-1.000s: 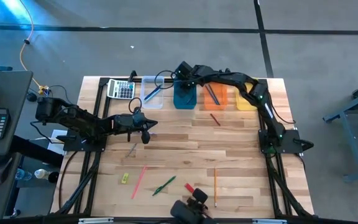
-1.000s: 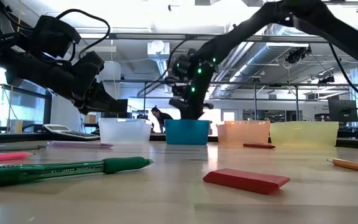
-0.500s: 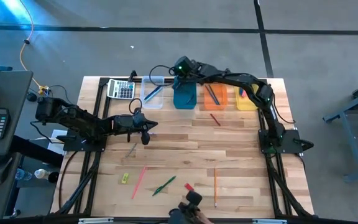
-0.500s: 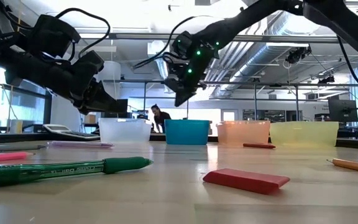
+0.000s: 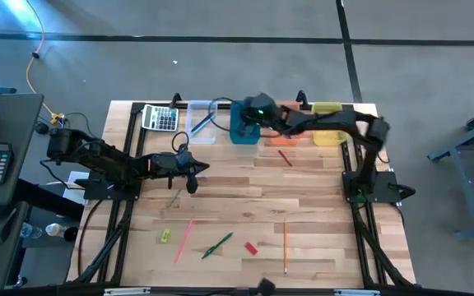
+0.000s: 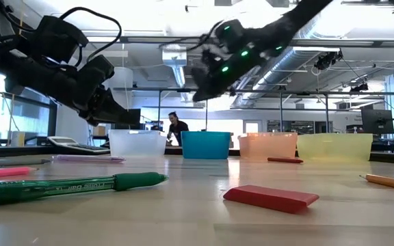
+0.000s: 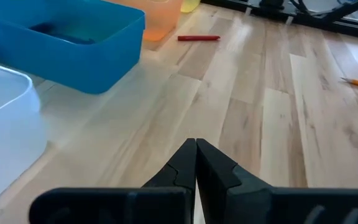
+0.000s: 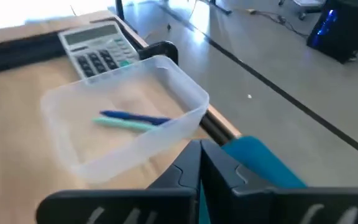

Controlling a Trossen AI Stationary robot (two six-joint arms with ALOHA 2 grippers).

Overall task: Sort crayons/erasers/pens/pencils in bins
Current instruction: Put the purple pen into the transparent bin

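Bins — clear [image 5: 202, 123], blue [image 5: 242, 129], orange [image 5: 290, 136], yellow [image 5: 327, 136] — plus a red eraser [image 6: 271, 197], green pen [image 6: 67, 187].

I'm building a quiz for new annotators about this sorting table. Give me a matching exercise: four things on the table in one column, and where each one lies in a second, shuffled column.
Things
1. grey keypad calculator
2. blue pen
3. flat red eraser block
4. thin red stick

Places
A. on the bare wood just in front of the orange plastic bin
B. inside the clear plastic bin
C. on the bare wood between the green pen and the orange pencil
D. at a table corner, beside the clear plastic bin

Pairs: 1-D, 2-B, 3-C, 4-A
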